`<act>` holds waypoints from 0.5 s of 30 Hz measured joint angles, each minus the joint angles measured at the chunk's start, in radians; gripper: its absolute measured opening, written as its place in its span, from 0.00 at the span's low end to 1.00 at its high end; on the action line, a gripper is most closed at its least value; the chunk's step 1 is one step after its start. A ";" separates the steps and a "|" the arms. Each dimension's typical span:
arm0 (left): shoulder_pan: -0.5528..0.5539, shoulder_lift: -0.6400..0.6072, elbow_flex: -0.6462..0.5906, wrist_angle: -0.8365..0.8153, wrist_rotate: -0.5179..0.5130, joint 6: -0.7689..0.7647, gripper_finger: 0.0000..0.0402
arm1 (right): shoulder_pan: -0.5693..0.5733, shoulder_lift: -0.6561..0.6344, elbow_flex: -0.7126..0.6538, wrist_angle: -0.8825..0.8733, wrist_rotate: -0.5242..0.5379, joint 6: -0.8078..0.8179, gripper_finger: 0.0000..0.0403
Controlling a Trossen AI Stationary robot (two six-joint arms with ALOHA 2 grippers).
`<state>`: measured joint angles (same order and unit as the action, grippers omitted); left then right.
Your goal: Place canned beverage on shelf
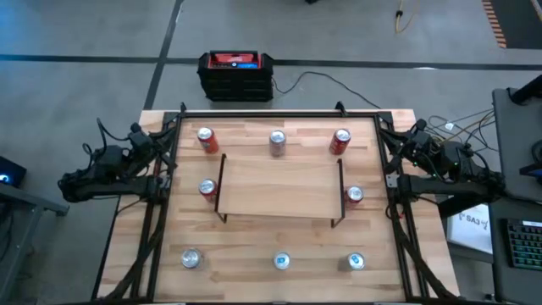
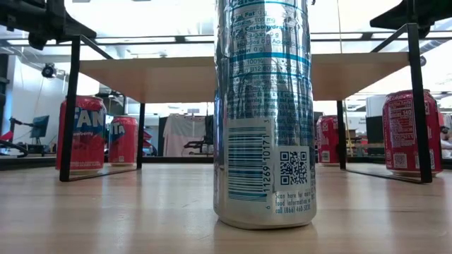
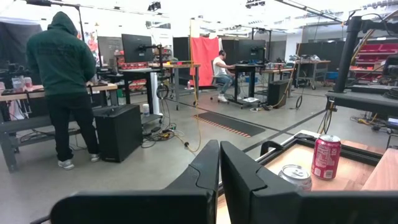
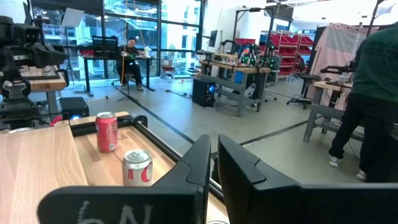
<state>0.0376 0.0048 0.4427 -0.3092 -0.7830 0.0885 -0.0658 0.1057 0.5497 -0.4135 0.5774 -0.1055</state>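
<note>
Bare shelf (image 1: pixel 279 188) amid upright cans (image 1: pixel 278 142)

I'm looking into a large robotics lab or workshop: a grey concrete floor (image 3: pixel 155 162), rows of workbenches (image 3: pixel 146 71) with monitors (image 3: pixel 137 46), red parts bins (image 4: pixel 280 43) on racks, and cables (image 3: pixel 186 134) trailing across the floor. People work there, one standing in a dark hoodie (image 3: pixel 62 81), another seated (image 3: pixel 221 68).

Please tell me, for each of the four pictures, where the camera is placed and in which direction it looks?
High: overhead, straight down on the low light-wood shelf on black legs; both dark arms show.
Low: tabletop height, behind a tall silver can; both arms show at the top corners.
Left wrist: past the shut left end effector, outward to the room.
Right wrist: past the shut right end effector, outward.
Shared: both wrist views show a person in a dark green hoodie.
</note>
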 joint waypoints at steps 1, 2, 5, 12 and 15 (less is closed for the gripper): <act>0.000 0.000 0.000 0.000 0.000 0.000 0.00 | 0.000 0.000 0.000 0.000 0.000 0.000 0.06; 0.000 0.000 0.000 0.000 0.000 0.000 0.00 | 0.000 0.000 0.000 0.000 0.000 0.000 0.06; 0.000 0.000 0.000 0.000 0.000 0.002 0.00 | 0.000 0.000 0.000 0.000 0.000 0.000 0.06; 0.000 0.000 0.000 0.000 -0.001 0.188 0.00 | 0.000 0.000 0.000 0.000 0.000 0.000 0.06; 0.000 0.000 0.000 0.000 -0.001 0.184 0.00 | 0.000 0.000 0.000 0.000 0.000 0.000 0.06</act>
<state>0.0372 0.0051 0.4427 -0.3092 -0.7837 0.2721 -0.0660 0.1057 0.5495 -0.4135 0.5772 -0.1055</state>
